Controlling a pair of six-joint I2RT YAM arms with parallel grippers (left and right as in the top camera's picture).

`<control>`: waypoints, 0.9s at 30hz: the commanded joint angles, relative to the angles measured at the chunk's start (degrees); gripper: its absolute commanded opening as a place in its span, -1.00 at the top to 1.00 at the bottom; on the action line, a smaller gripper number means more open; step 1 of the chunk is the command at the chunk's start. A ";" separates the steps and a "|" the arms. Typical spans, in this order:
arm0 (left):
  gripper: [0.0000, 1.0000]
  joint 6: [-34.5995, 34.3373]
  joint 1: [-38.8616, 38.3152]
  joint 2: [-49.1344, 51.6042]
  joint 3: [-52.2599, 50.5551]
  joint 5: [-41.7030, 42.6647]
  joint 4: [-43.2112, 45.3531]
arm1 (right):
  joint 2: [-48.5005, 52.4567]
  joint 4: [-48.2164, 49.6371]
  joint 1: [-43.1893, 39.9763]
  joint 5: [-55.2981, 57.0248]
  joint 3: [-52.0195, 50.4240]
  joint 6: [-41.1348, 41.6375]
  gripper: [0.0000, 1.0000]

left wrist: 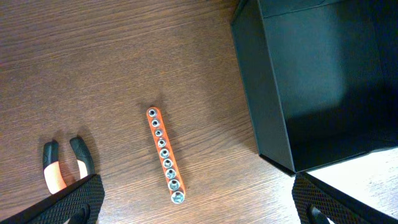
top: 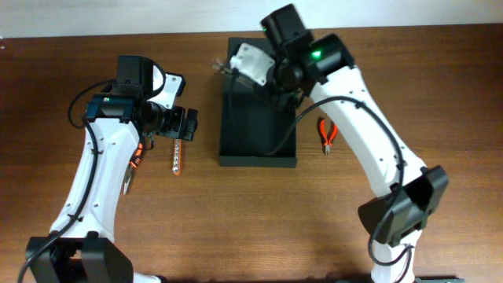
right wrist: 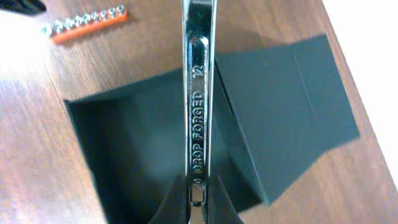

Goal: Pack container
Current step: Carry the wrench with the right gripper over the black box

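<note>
Nearest the robot's side of the wooden table (top: 236, 220), a pair of orange-and-black-handled pliers (left wrist: 62, 165) lies flat, partly under the left arm. Just beyond them sits an orange socket rail (left wrist: 165, 155), its row of small silver sockets facing up. And there's the left gripper (top: 191, 124), hovering above that rail with its jaws spread wide and nothing between them. Over on the right side, red-handled pliers (top: 326, 135) rest on the table just beside the box.

Mid-table now: the container (top: 258, 118), dark and matte, stands open between the two arms, its inside bare where the wrist views show it and its flap lid folded out toward the far edge. Above its far end the right gripper (right wrist: 196, 205) is clenched tight on one end of a shiny wrench (right wrist: 198, 93) stamped "DROP FORGED" and "12". The shaft reaches out over the box's opening; whether it touches the cardboard, I cannot tell.
</note>
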 commanded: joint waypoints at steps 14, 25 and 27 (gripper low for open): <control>-0.99 0.92 -0.11 0.37 1.09 0.20 -0.07 | 17.09 -0.98 -2.47 8.15 0.00 -8.00 0.92; -0.99 0.92 -0.11 0.37 1.09 0.20 -0.07 | 17.79 2.71 -4.02 9.55 0.00 -11.63 0.92; -0.99 0.92 -0.11 0.37 1.09 0.20 -0.07 | 17.79 4.09 -4.07 10.91 0.00 -11.63 0.92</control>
